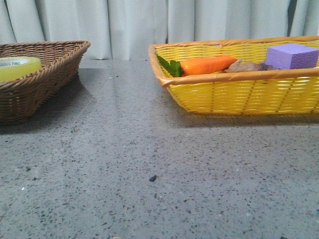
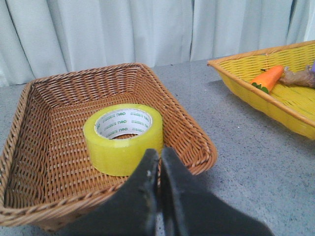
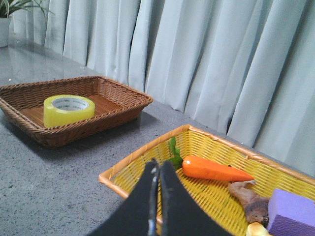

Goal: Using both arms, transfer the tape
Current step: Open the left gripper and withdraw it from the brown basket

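Note:
The yellow tape roll [image 2: 123, 136], with a white core and green lettering, lies flat in the brown wicker basket [image 2: 44, 147]. It also shows at the far left of the front view [image 1: 19, 67] and in the right wrist view [image 3: 68, 110]. My left gripper [image 2: 159, 156] is shut and empty, just short of the basket's near rim, apart from the tape. My right gripper [image 3: 158, 167] is shut and empty, over the near corner of the yellow basket [image 3: 147, 155]. Neither gripper shows in the front view.
The yellow basket [image 1: 239, 92] at the right holds an orange carrot [image 1: 207, 64] with green leaves, a brown object [image 1: 246, 66] and a purple foam block [image 1: 292, 56]. The grey speckled table [image 1: 149, 164] lies between the baskets. A white curtain hangs behind.

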You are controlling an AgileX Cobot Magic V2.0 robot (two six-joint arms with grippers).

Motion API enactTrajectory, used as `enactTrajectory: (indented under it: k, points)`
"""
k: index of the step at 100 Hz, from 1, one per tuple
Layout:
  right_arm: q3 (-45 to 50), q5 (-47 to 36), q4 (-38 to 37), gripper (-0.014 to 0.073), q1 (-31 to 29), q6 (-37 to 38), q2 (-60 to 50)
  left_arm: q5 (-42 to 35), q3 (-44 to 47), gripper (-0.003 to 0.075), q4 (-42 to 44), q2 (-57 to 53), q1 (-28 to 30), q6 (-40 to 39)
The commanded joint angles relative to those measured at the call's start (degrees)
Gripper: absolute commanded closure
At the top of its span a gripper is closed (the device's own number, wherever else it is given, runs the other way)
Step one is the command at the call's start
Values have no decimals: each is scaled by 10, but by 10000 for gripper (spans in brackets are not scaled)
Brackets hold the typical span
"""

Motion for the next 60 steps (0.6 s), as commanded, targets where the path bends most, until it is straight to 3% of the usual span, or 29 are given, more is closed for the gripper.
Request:
enactTrajectory:
  k: [1, 60]
  points:
    - [-3, -36, -27, 660, 1, 1, -19, -47, 2, 741, -9, -21, 1, -1]
    - [2, -21, -29, 660, 1, 1, -41, -30, 46, 741, -10, -34, 1, -1]
